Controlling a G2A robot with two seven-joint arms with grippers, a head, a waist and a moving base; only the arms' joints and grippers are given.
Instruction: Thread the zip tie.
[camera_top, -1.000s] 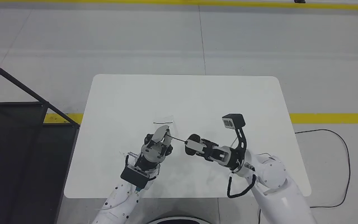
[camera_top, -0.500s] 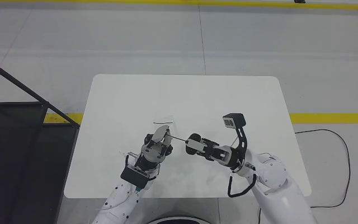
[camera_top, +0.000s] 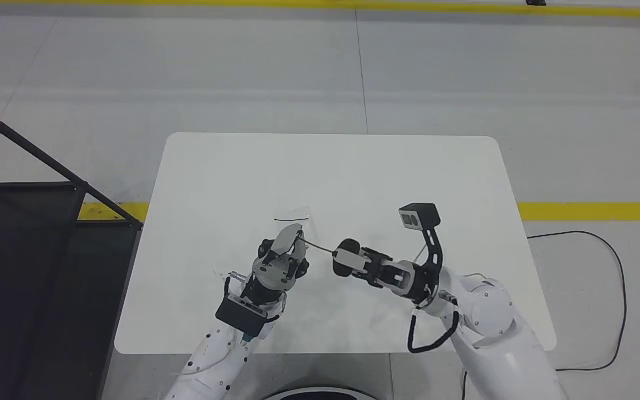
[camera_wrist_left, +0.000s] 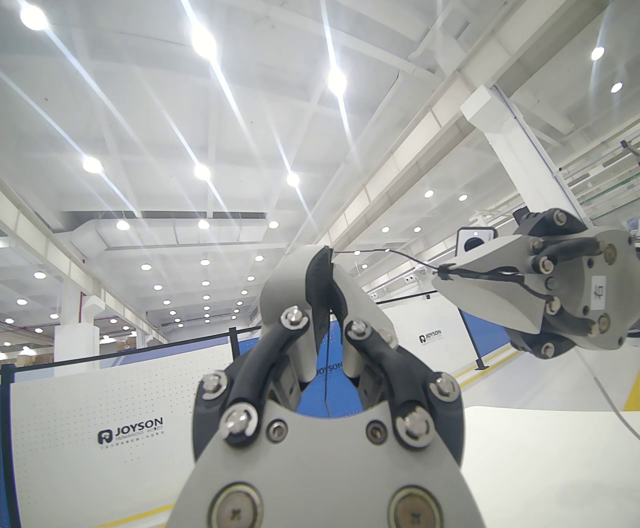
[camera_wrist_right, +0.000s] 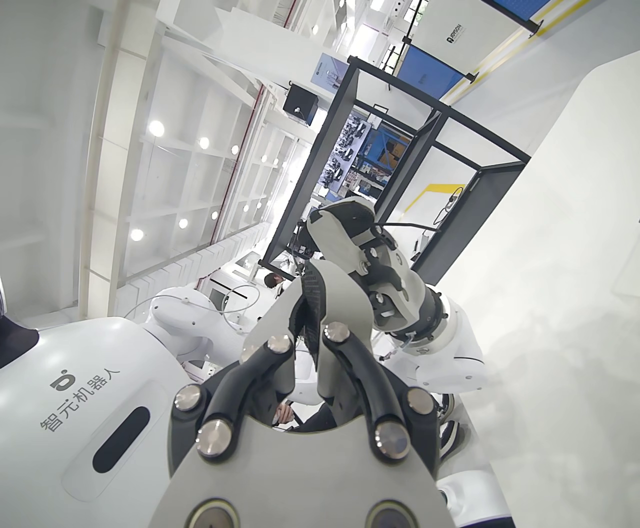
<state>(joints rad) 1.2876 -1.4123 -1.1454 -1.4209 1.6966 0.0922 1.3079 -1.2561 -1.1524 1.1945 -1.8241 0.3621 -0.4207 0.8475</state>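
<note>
Stretching between two jaws, one zip tie (camera_top: 318, 246)

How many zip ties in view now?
2. One zip tie spans left tool to right tool, both shut on it; the other, a thin black strip, lies on the table beyond them.

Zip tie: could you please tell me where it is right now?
In the top view, the zip tie stretches between the left gripper and the right gripper, both shut on it, over the table's near half.
</note>
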